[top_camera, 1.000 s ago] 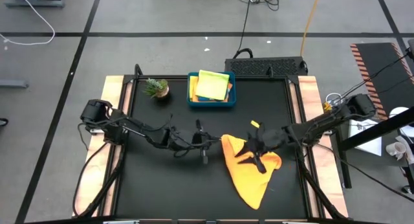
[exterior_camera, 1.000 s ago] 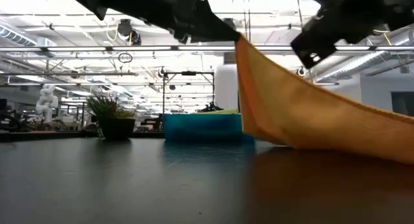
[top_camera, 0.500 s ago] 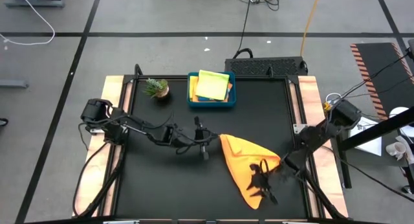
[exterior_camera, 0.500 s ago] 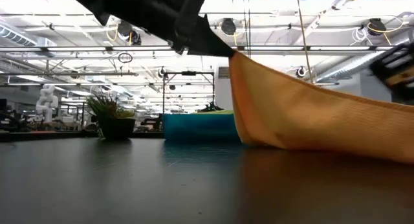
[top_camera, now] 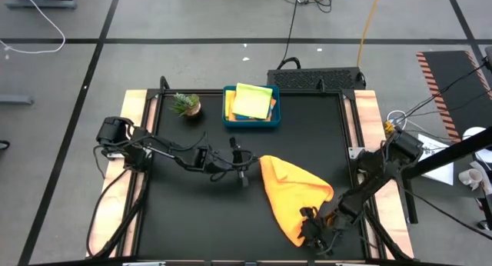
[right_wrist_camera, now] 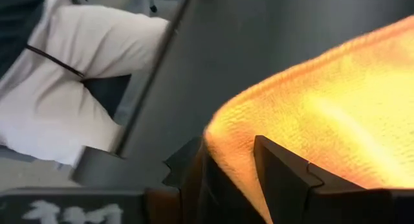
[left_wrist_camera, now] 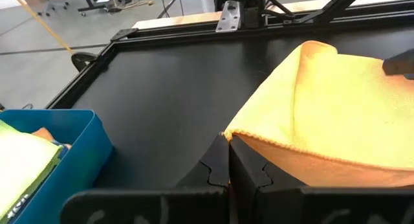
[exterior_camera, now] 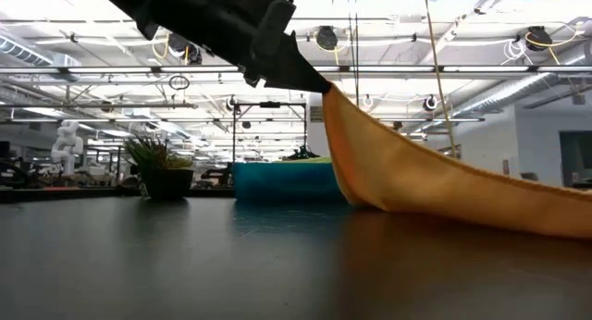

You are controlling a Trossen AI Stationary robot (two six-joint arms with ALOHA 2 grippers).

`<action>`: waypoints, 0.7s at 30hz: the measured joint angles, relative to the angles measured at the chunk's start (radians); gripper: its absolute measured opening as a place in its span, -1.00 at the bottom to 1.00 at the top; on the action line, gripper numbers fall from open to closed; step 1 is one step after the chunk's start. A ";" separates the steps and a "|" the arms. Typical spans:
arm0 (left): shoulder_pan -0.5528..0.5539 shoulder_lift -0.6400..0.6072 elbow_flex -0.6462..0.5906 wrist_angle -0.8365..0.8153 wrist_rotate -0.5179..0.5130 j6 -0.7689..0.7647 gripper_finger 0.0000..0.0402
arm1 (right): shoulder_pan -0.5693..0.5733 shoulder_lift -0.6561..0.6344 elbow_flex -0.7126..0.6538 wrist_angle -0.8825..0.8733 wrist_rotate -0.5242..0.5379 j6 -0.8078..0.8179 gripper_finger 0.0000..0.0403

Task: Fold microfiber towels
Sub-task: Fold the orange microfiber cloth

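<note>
1. So, high view first: the right gripper (top_camera: 314,224) has swung off the middle of the orange towel (top_camera: 294,195) over the last second and now sits at its near corner, by the table's front edge. The left gripper (top_camera: 247,172) has sunk a little and still pinches the far-left corner. That probably means the robot is lining up two corners for a stretch or fold, so the task is early on. The teal tray (top_camera: 227,118) with the other towels (top_camera: 253,101) and the little plant (top_camera: 185,104) sit at the back, well apart.

2. Low view: the left arm holds its corner up off the table (exterior_camera: 166,264), and the cloth slopes down to the right until it lies flat. The right arm, which was in frame a moment ago, is gone from this view.

3. Left wrist view: the fingers (left_wrist_camera: 218,167) are clenched on the towel's hem. Lots of bare black table beyond it, up to the raised frame.

4. Right wrist view: the right fingers (right_wrist_camera: 281,175) straddle the towel's edge, one each side, but whether they are actually pinching it can't be told. The table edge is right there, and a person's light trousers show just past it, so not much room on that side.
</note>
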 joint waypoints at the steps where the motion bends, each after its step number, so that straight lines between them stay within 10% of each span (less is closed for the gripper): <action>1: 0.000 0.000 0.000 -0.001 0.000 -0.002 -1.00 | 0.000 0.015 0.000 0.006 0.000 0.000 -0.34; 12: 0.000 0.000 0.000 -0.005 -0.001 -0.010 -1.00 | 0.002 0.101 0.004 0.029 0.055 -0.026 -0.39; 21: -0.029 -0.103 -0.001 -0.094 -0.056 -0.007 -1.00 | 0.000 -0.044 -0.005 -0.019 0.139 -0.125 -0.95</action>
